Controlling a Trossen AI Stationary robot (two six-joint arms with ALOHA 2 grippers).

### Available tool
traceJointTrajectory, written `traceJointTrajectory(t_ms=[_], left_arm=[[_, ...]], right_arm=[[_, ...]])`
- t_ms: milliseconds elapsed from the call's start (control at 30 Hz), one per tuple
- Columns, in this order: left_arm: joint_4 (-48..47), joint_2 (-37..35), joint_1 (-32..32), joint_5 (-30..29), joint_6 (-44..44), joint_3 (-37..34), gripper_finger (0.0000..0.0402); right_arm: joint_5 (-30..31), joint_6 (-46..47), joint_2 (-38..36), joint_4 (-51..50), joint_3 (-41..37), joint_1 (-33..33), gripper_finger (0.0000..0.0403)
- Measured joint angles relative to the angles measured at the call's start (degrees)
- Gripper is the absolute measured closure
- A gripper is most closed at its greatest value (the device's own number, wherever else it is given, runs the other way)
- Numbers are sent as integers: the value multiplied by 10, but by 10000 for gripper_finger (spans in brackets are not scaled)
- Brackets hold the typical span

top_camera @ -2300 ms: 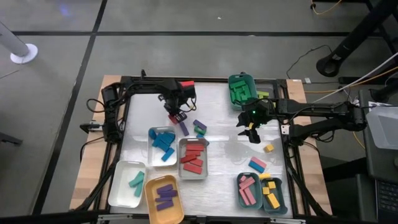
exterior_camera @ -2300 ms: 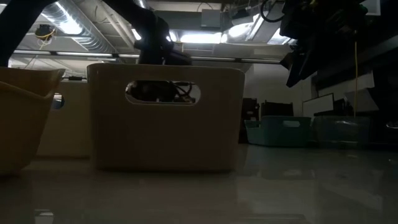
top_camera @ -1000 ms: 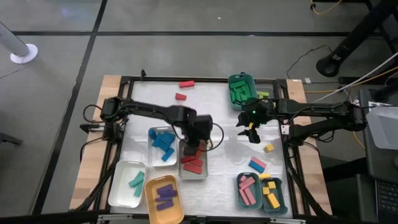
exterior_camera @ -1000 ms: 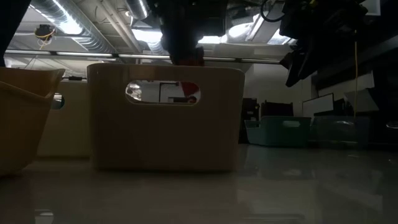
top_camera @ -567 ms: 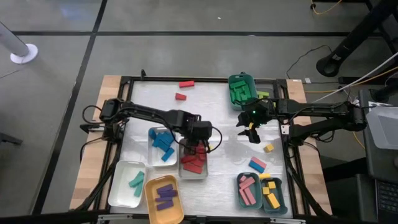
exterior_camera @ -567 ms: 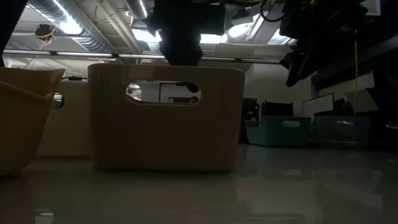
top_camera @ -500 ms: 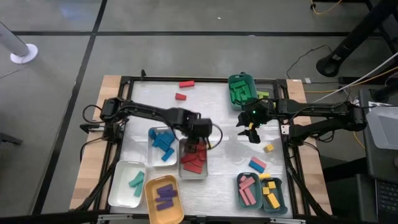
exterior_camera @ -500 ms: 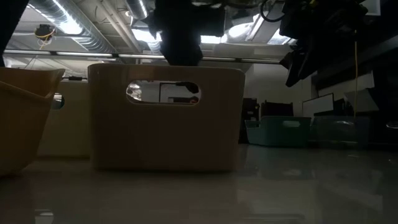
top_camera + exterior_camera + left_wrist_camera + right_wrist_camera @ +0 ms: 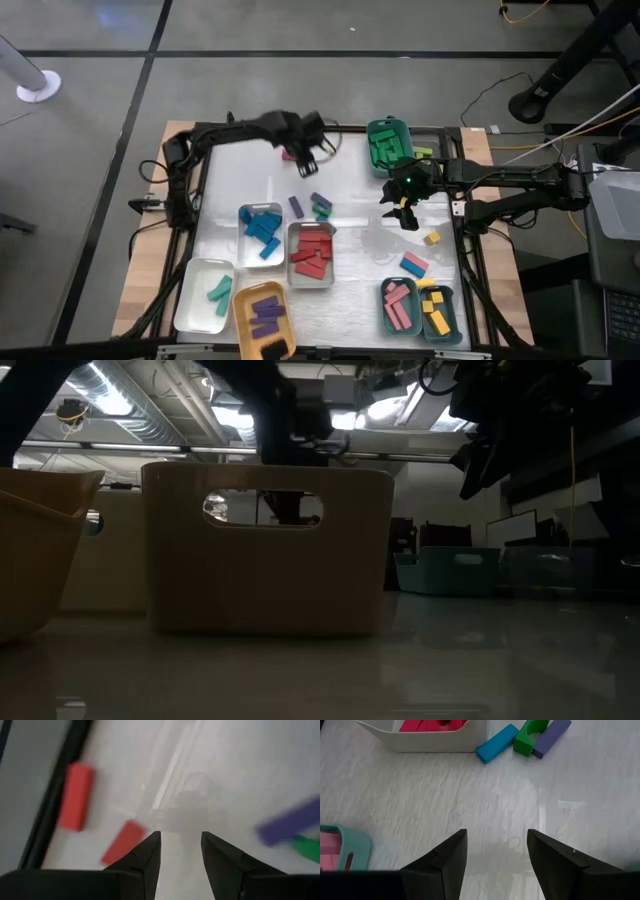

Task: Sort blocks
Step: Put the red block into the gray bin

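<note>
High view: the left gripper (image 9: 306, 150) hung near the table's (image 9: 360, 250) top edge, upper centre of the frame, fingers spread and empty. The right gripper (image 9: 402, 212) waited right of centre, parted, holding nothing. Most blocks lay sorted in trays; red blocks (image 9: 312, 252) filled a grey tray (image 9: 292, 262) at centre.

Low view: a beige bin (image 9: 265, 550) filled the left half.

Left wrist view: the fingers (image 9: 145, 857) stood apart over bare table, two red blocks (image 9: 75, 795) left of them.

Right wrist view: the empty open fingers (image 9: 447, 860) faced a blue block (image 9: 497, 743) at the top.
</note>
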Motion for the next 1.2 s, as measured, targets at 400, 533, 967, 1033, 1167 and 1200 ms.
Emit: traceJointTrajectory(t_ms=[400,533,967,1033,1167,1200], left_arm=[[3,0,108,2,126,0,274],[3,3,109,2,118,0,254],[-5,61,123,33,285,0,195],[-5,69,124,41,293,0,198],[-10,83,125,43,294,0,198],[-15,83,127,43,294,-1,198]], right_arm=[[0,0,0,0,0,0,196],[0,0,0,0,0,0,196],[0,0,0,-1,0,0,196],[0,0,0,-1,0,0,196],[0,0,0,-1,0,0,196],[0,0,0,-1,0,0,196]])
